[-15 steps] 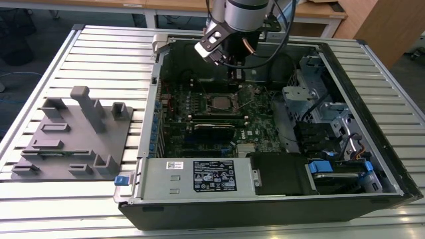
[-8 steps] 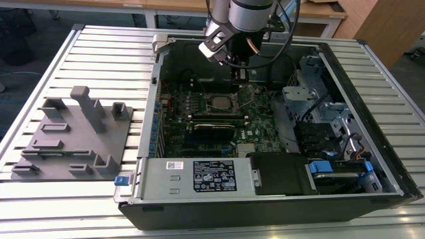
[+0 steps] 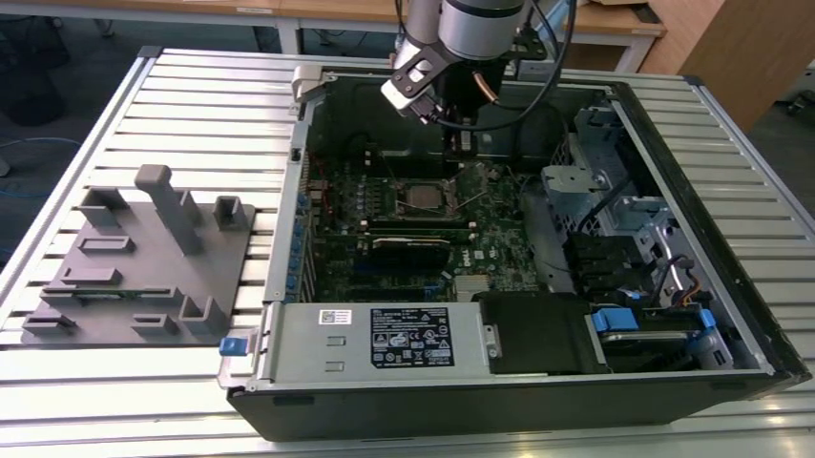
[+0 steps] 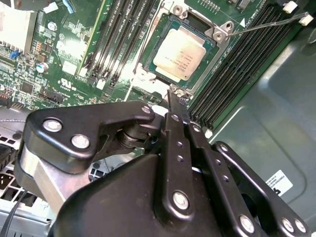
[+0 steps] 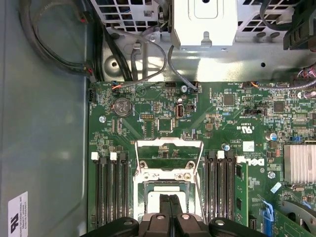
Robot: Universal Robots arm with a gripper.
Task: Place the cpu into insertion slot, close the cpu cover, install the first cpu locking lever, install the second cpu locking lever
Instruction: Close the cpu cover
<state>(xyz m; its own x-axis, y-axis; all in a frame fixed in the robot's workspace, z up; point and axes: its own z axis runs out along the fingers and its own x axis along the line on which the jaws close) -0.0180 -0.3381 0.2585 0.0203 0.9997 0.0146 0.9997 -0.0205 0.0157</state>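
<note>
1. Cpu (image 4: 182, 53) seated in slot (image 4: 216, 33).
2. Gripper (image 4: 175, 98) fingers pressed together, nothing held, tips just beside the slot's edge.
3. Cover (image 5: 168, 148) apparently swung open.

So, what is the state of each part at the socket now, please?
cpu: seated in the insertion slot, top uncovered.
cpu cover: open, swung back from the slot.
locking lever: released, swung outward.
tool: shut, tips just beside the slot's edge.
</note>
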